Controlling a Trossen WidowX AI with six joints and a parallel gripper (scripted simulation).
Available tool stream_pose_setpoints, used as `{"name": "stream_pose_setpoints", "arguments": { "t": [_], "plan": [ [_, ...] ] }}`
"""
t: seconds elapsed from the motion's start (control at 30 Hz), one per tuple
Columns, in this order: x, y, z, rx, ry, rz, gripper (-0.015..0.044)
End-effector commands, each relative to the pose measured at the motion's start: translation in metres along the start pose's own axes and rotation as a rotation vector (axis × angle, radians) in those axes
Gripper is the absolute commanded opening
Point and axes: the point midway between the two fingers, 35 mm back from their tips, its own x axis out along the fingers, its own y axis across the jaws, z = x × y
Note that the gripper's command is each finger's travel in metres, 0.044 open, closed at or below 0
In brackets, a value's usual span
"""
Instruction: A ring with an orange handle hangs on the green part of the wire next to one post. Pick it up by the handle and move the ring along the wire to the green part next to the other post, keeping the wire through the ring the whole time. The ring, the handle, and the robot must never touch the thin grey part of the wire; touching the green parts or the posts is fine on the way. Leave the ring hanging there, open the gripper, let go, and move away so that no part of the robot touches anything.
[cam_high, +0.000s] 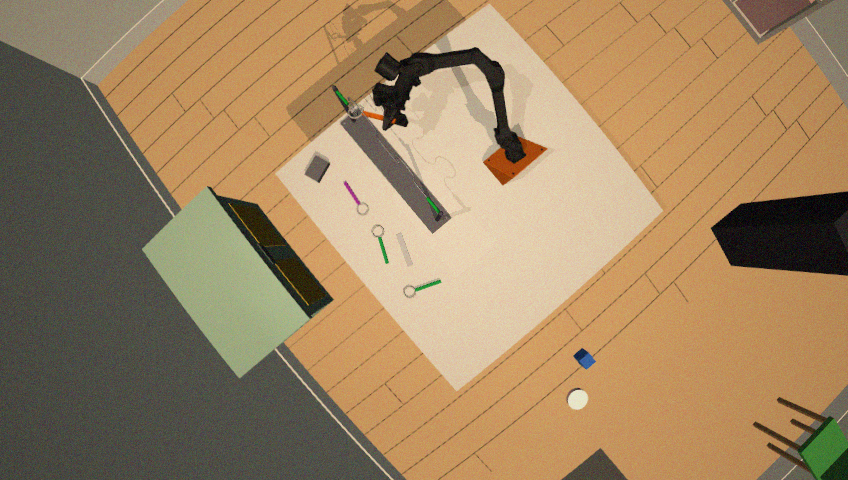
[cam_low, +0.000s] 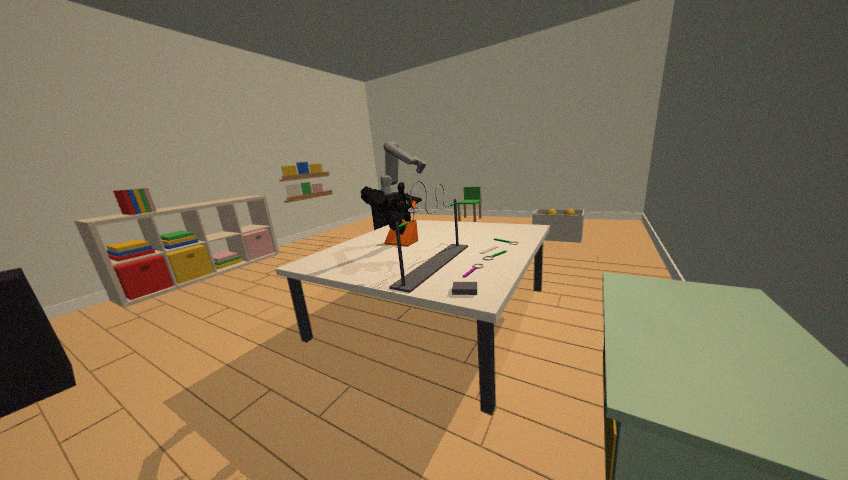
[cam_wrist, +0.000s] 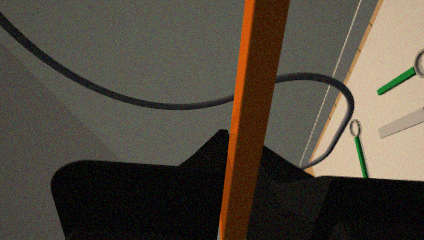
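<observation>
My gripper (cam_high: 395, 121) (cam_wrist: 229, 138) is shut on the orange handle (cam_high: 374, 117) (cam_wrist: 256, 90), which runs up between the fingers in the wrist view. The ring (cam_high: 366, 113) at its far end is around the wire, near the inner end of the upper-left green part (cam_high: 340, 96) (cam_low: 403, 224). Whether the ring touches the wire is too small to tell. The thin grey wire (cam_wrist: 175, 106) curves behind the handle in the wrist view. The other green part (cam_high: 433, 205) (cam_low: 453, 204) is by the far post (cam_low: 456, 223). The arm hides part of the wire.
The dark base bar (cam_high: 392, 172) (cam_low: 431, 267) carries the near post (cam_low: 400, 255) and the far post. Beside it on the table lie a grey block (cam_high: 317, 167) (cam_low: 464, 288), a purple-handled ring (cam_high: 352, 193), two green-handled rings and a pale strip (cam_high: 404, 249).
</observation>
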Motion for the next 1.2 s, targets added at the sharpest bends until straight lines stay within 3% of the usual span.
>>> {"name": "stream_pose_setpoints", "arguments": {
  "t": [0.0, 0.47, 1.17],
  "plan": [
    [-0.001, 0.013, 0.0, 0.055, 0.004, 0.038, -0.015],
    [-0.004, 0.036, 0.004, 0.124, 0.007, 0.071, -0.015],
    [-0.004, 0.033, 0.005, -0.056, 0.004, -0.038, -0.015]
  ]
}}
